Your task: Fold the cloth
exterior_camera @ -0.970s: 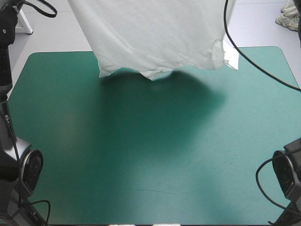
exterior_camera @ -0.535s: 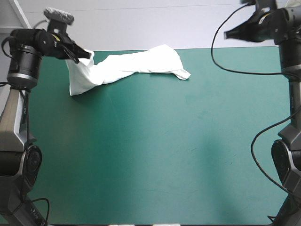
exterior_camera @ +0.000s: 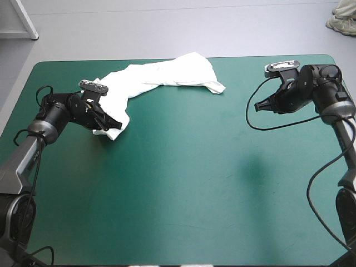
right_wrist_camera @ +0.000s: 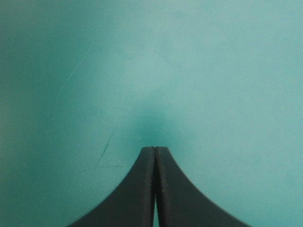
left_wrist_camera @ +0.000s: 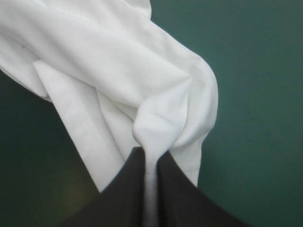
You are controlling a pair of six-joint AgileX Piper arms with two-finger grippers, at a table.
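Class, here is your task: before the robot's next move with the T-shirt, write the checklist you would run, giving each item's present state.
1. Left gripper grips the T-shirt: ok, shut on a pinch of fabric.
2. Right gripper free: ok, shut, empty, over the bare table, apart from the T-shirt.
3. T-shirt spread flat: not ok, a crumpled strip near the far edge.
4. Which part is pinched, hem or sleeve: cannot tell.
5. T-shirt wholly on the table: cannot tell, its far fold reaches the far edge.
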